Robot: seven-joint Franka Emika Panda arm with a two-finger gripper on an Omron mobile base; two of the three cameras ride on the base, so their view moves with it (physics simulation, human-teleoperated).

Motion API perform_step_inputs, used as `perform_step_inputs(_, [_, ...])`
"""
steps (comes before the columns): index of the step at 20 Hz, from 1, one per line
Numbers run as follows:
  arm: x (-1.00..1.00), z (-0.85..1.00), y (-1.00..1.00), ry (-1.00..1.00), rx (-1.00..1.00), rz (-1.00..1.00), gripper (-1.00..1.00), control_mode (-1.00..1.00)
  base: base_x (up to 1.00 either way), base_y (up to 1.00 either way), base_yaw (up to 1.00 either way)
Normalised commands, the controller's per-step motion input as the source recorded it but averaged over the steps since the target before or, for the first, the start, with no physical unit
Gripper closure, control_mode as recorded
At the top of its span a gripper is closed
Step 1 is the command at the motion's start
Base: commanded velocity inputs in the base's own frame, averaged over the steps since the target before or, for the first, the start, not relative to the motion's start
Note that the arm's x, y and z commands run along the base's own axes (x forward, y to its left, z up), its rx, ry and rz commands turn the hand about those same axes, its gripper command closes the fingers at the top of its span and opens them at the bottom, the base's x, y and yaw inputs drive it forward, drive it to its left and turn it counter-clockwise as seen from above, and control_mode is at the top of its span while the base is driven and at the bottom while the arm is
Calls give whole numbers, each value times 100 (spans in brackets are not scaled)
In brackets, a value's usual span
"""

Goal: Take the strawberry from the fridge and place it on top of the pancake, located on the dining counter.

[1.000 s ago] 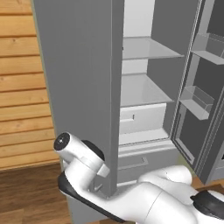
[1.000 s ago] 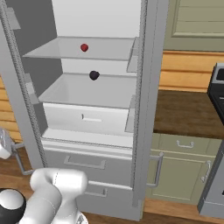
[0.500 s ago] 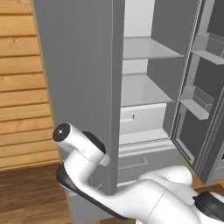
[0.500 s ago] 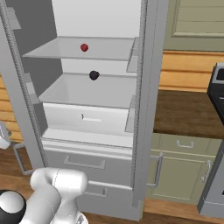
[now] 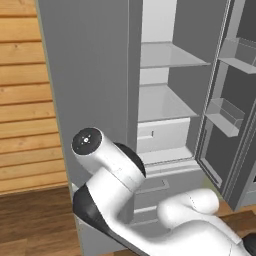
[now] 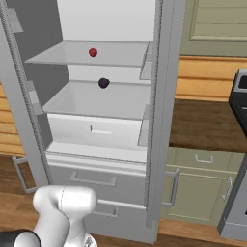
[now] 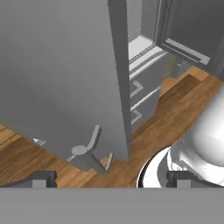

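Fridge point(image 6: 159, 120) open. Strawberry point(image 6: 93, 52) mid upper shelf, apart from dark fruit point(image 6: 103, 83) below. Judged light, soft, bruisable: pinch gently across widest part. Gripper point(image 7: 109, 180) spread wide, empty.

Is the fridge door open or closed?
Open. The fridge has its doors swung wide, so you can see its white shelves, with the strawberry on the upper one and a dark fruit below.

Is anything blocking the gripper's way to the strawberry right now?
Yes. The open gripper sits low near the floor, facing the outside of the fridge's left door. The strawberry lies on the upper shelf inside, so that door stands between them.
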Motion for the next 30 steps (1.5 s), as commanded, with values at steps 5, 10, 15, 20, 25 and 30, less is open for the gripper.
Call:
perform_step_inputs(5, [-66,68,-68,-6,46,11,-100,-100,0,0,0])
perform_step_inputs(10, [-44,71,-76,-7,50,11,-100,-100,0,0,0])
perform_step_inputs(15, [7,29,-100,2,71,0,-100,-100,0,0,0])
perform_step_inputs(20, [24,79,-70,5,45,4,-100,-100,0,0,0])
perform_step_inputs(25, [96,23,-10,15,17,1,-100,-100,0,0,0])
perform_step_inputs(30, [68,0,25,7,5,4,-100,-100,0,0,0])
